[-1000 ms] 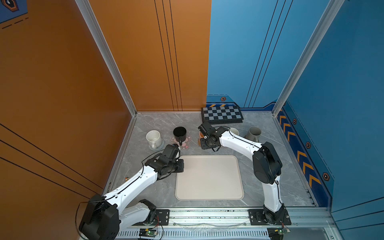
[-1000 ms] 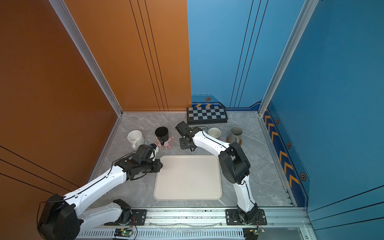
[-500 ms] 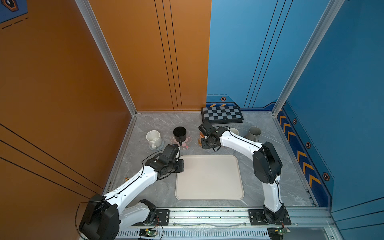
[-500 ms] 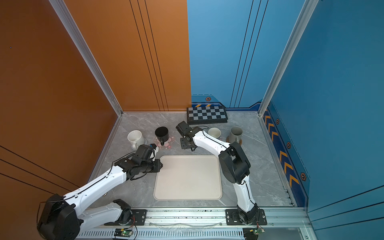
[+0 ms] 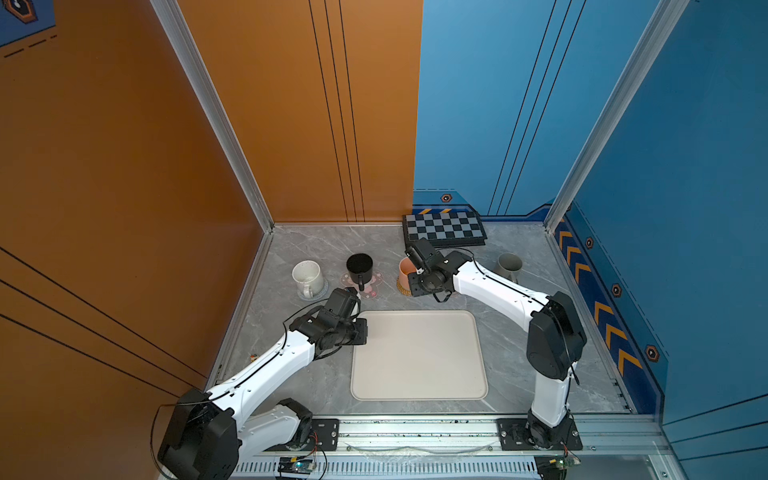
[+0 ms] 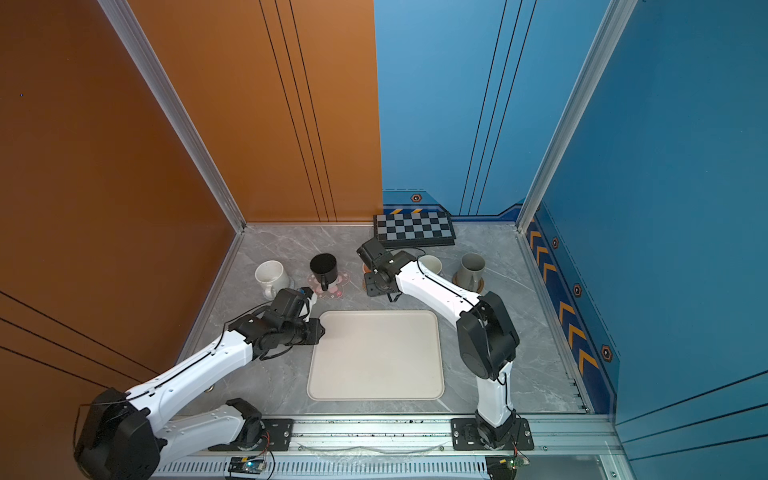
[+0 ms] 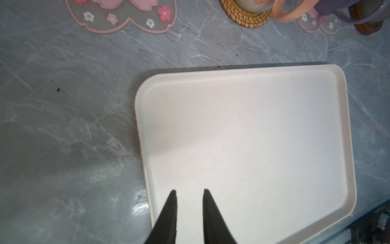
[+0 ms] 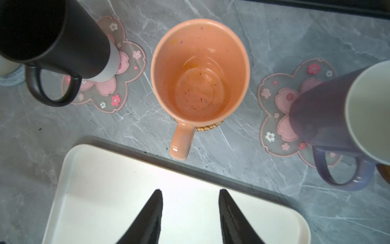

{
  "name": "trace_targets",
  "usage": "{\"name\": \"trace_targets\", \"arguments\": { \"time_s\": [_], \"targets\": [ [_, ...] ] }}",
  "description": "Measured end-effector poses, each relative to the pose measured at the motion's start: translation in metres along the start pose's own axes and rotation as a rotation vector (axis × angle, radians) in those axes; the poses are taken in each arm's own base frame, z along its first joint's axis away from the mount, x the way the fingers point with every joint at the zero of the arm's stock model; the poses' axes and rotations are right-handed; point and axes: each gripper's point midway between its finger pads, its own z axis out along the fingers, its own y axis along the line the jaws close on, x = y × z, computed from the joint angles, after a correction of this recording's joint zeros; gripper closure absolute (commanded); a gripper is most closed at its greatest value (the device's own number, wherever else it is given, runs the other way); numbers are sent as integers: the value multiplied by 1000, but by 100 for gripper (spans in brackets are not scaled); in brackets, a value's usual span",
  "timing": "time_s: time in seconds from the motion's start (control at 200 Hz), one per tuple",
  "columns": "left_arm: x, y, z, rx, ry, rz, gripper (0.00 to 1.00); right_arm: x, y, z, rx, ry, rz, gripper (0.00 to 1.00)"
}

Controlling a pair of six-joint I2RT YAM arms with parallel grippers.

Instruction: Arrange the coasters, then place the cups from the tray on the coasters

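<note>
Grey marble tabletop (image 5: 519, 332) carries everything, and the tray (image 5: 417, 357) in the middle lies bare, so I judge the job nearly done: every mug stands on a mat in a row beyond it. Running left to right, the speckled white mug (image 5: 307, 276) is on the knitted mat (image 8: 10, 79), the black mug (image 8: 52, 36) on a flower mat (image 8: 118, 84), the peach mug (image 8: 200, 69) on the straw mat (image 8: 207, 127), the lavender mug (image 8: 316, 109) on the second flower mat (image 8: 276, 105), the grey mug (image 5: 509, 264) on the wooden mat (image 6: 478, 286). My right hand (image 8: 190, 191) is spread with nothing between its fingers and hangs just beside the peach mug, whose handle points straight at it. That is my main worry: if I pull away low or sideways, a finger could hook that handle and drag the mug off the straw mat, or tip it. The right forearm (image 6: 432, 286) also passes close by the lavender mug, which seems to sit toward one edge of its mat, so a careless swing could nudge it. My left hand (image 7: 189, 191) is parted only a little, empty, at the tray's edge; its wrist is near the black mug's handle, so I'd back it off toward the tray rather than forward
</note>
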Motion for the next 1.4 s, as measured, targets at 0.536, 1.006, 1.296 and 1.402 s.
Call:
{"name": "trace_targets", "arguments": {
  "time_s": [0.536, 1.006, 1.296, 1.402],
  "targets": [
    [-87, 38, -53, -189, -217, 16, 64, 10, -155, -88, 232, -185, 150, 46],
    [-102, 108, -39, -351, -337, -94, 60, 57, -271, -97, 403, -331, 392, 39],
    [-97, 135, -15, -440, -457, -83, 48, 85, -296, -52, 442, -332, 436, 37],
    [-101, 141, -9, -467, -482, -68, 37, 89, -297, -41, 442, -361, 436, 34]
  ]
}}
